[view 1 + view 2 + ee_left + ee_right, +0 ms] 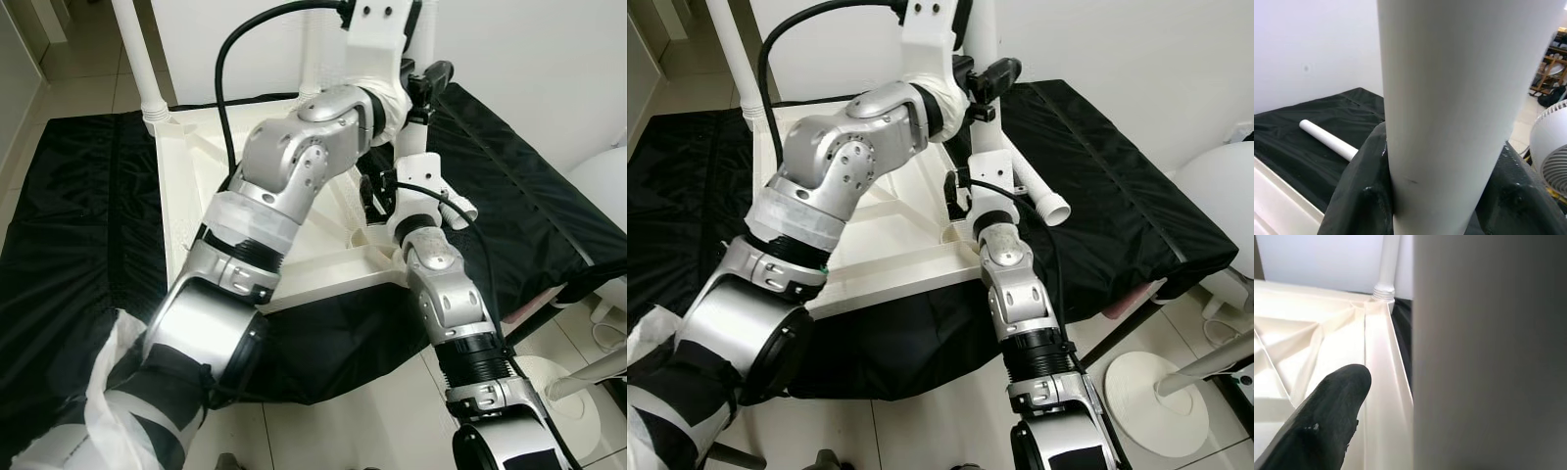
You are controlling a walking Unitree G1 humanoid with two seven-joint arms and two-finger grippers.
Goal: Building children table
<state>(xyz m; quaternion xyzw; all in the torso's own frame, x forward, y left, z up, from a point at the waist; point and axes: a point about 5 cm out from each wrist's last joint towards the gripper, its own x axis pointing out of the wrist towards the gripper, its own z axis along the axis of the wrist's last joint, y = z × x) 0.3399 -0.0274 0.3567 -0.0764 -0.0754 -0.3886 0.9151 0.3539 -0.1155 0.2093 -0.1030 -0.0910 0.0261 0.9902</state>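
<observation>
The left tool clenches one upright table leg, the right tool open beside it, at the upturned tabletop's right near corner: left tool above right tool.

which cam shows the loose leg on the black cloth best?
Right eye view: the loose leg lies partly hidden on the black cloth, open end toward the camera. Left eye view has it partly behind the right arm; left wrist view shows part; right wrist view none.
</observation>
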